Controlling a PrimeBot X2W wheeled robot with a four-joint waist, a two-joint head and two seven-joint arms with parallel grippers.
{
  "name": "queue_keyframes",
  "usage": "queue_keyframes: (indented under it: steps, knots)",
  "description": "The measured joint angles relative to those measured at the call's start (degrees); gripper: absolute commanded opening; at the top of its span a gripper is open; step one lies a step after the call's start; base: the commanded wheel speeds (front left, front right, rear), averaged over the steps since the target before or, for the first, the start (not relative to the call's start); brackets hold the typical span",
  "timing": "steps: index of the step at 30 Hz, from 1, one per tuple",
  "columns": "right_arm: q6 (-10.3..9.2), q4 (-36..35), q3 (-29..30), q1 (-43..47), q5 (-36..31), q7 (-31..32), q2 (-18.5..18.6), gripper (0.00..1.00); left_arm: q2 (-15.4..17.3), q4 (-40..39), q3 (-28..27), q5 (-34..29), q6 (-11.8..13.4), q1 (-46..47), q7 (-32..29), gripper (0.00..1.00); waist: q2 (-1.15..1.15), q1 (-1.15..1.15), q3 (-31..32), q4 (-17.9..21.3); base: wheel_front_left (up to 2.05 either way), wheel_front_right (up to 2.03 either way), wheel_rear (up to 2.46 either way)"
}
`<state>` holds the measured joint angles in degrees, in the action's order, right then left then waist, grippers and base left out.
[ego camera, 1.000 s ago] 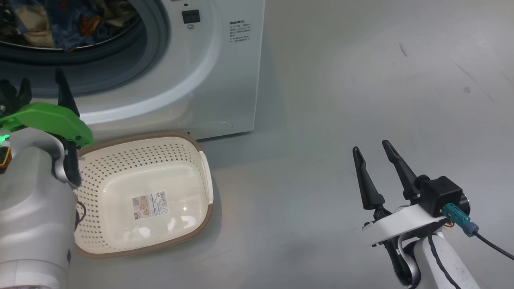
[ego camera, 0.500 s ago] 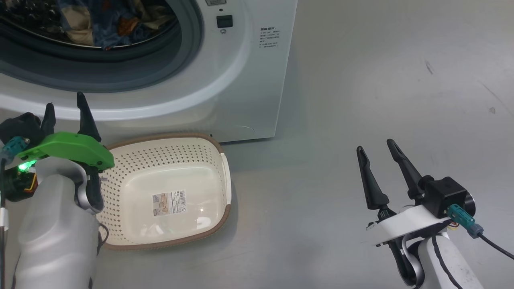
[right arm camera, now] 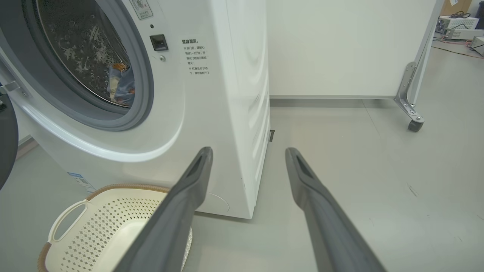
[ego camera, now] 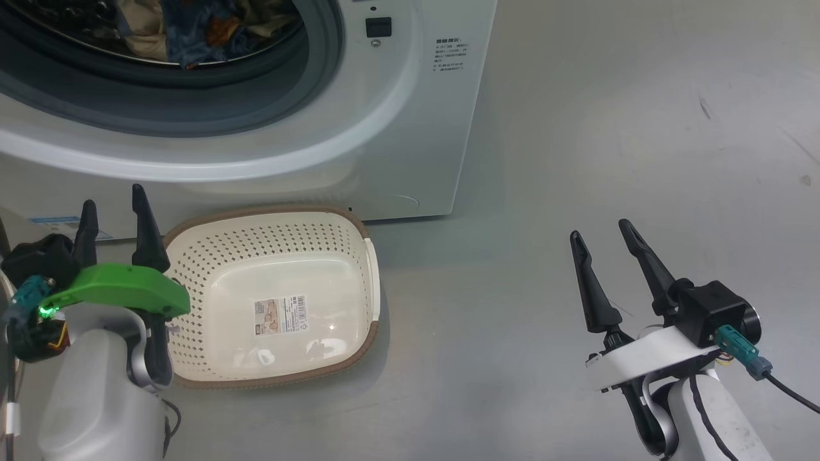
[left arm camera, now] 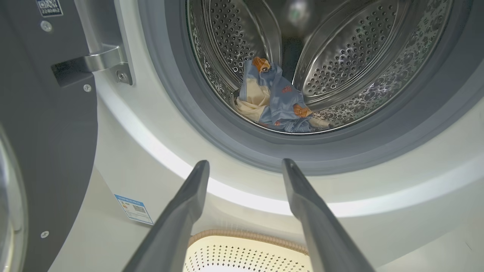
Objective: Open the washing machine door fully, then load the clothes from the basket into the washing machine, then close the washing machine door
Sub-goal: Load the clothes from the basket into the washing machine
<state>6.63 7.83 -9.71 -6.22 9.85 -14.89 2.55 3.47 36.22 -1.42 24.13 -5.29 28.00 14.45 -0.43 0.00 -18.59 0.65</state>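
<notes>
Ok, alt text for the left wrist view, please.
The clothes lie in the steel drum of the washing machine, its door open at left. The open left pincer points at the gasket, the basket below.

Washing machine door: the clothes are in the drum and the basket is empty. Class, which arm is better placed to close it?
Probably left. The open door hangs at the left, near the open left gripper; the right gripper hovers over floor beyond the machine.
</notes>
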Motion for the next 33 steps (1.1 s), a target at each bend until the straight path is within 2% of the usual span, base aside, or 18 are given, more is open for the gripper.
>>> queue_keyframes:
  steps: [10,33]
  knots:
    - [0.35,-0.22,0.21,-0.07,-0.34,0.0,0.0,1.0,-0.49,-8.81,-0.67,-1.43,-0.79,-7.63,0.0,1.0,0.0,0.0,-0.18,-0.65,0.0,0.0,0.0]
    - [0.37,-0.9,0.03,-0.46,-0.48,0.0,0.03,1.0,-0.91,-20.13,-1.65,-2.44,-1.05,-15.58,0.0,1.0,0.0,0.0,-2.34,-1.1,0.0,0.0,0.0]
